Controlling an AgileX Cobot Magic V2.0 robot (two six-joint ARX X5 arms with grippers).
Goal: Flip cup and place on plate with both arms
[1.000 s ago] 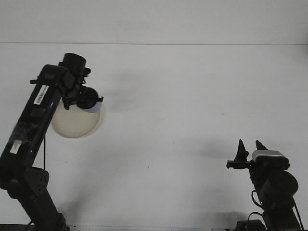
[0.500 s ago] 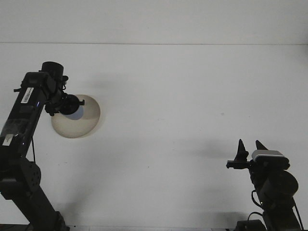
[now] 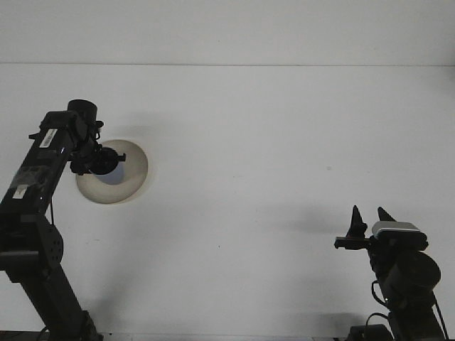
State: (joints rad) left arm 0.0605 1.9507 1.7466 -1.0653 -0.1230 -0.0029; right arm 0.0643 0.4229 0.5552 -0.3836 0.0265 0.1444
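Left end effector (image 3: 106, 162) hovers over the beige plate (image 3: 131, 170) at far left, right at the pale cup (image 3: 111, 173); right end effector (image 3: 369, 218), prongs apart, sits near right above the white tabletop (image 3: 270, 142).

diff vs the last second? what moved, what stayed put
The left arm's gripper swung left and lowered the pale cup, which now sits over the middle of the plate. Whether the cup has been let go cannot be told from this view. The plate kept its place on the table. The right gripper did not move, jaws apart, nothing in it.
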